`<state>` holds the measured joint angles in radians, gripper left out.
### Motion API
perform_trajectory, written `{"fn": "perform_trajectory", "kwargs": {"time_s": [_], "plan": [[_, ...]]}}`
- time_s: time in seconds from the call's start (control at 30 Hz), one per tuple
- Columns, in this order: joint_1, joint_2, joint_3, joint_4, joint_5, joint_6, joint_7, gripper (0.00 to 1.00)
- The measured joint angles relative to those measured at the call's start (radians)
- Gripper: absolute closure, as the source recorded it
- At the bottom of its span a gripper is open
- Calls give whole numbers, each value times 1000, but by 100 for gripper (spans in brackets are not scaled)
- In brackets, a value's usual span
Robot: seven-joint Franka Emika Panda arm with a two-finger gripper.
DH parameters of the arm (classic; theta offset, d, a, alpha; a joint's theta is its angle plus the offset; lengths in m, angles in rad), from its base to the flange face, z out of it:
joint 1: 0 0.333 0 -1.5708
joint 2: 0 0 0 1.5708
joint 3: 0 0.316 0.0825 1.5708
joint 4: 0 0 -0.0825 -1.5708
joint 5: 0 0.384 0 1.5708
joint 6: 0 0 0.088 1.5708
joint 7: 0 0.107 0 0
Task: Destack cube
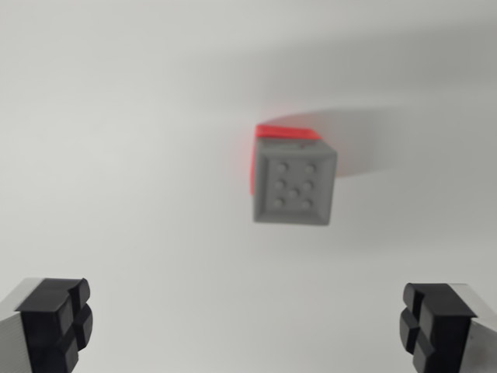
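Note:
A grey cube [293,184] with several round dimples on its top face sits stacked on a red cube [283,133], of which only a strip at the top and left shows. The stack stands on a white surface, right of the view's centre. My gripper [247,326] is open, high above the surface, with one black finger pad [56,320] at the wrist view's bottom left and the other fingertip [436,318] at the bottom right. The stack lies ahead of the fingers, closer to the right one. Nothing is between the fingers.
The white table surface [124,155] fills the view. A soft shadow [365,140] falls behind and to the right of the stack.

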<state>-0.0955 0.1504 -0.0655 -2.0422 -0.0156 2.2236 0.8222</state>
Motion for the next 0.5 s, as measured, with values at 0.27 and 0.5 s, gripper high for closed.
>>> {"fn": "perform_trajectory", "kwargs": {"time_s": [0.27,0.5], "plan": [[-15,40,-5,-30,13,58,-9,0],[-30,82,-8,-49,27,108,-19,0]]}}
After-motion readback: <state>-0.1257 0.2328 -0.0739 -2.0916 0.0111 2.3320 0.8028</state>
